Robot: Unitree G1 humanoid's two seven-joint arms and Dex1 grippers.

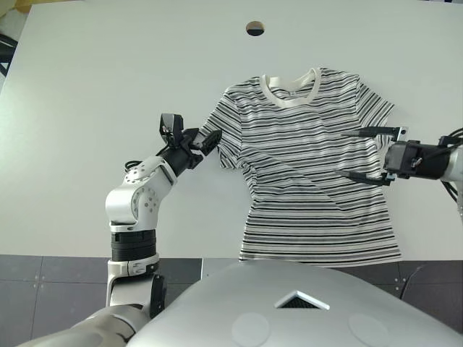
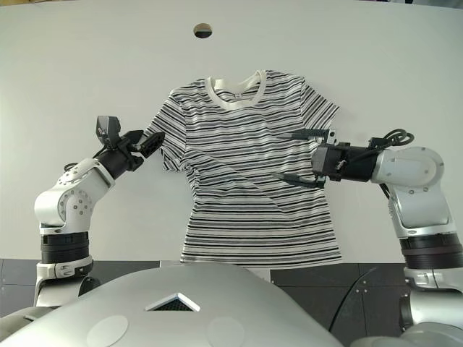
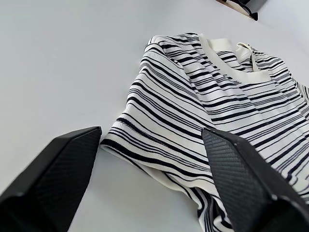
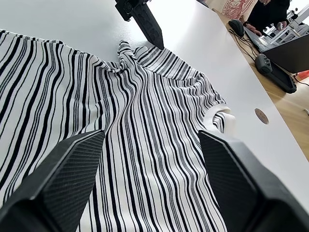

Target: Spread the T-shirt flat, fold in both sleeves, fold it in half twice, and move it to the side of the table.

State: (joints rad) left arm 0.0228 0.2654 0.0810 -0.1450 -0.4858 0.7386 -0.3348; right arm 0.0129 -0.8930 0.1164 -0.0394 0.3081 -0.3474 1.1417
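Okay, left gripper (image 1: pixel 194 137) first: jaws spread wide, nothing between them. Just ahead of its fingertips is the hem of the near sleeve (image 3: pixel 145 145), a little rumpled where it meets the body. I can't tell whether the tips are touching cloth or only hovering at the edge.

Over to the right gripper (image 2: pixel 278 155): also wide open, also empty. It hangs over the side of the shirt nearest it, below the sleeve on that side, with one finger towards the collar end and the other towards the hem end. In the wrist view, stripes run straight under and between the pads (image 4: pixel 63 174); contact with the fabric I can't confirm.

Between the two tools lies the black-and-white striped short-sleeved T-shirt (image 1: pixel 304 166), face up on the plain white table (image 1: pixel 108 72), with its cream collar pointing away from me and its hem close to the near table edge. Beyond the collar there's a small round hole in the tabletop (image 1: pixel 255 28).

As I read the progress, the spreading is mostly done. The body is flat and both sleeves are out, though a diagonal crease crosses the middle and the sleeve by my left tool is bunched. Neither sleeve is folded in, no halving has been done, and the shirt sits mid-table. So sleeve folds, two halvings and the move aside are all left.
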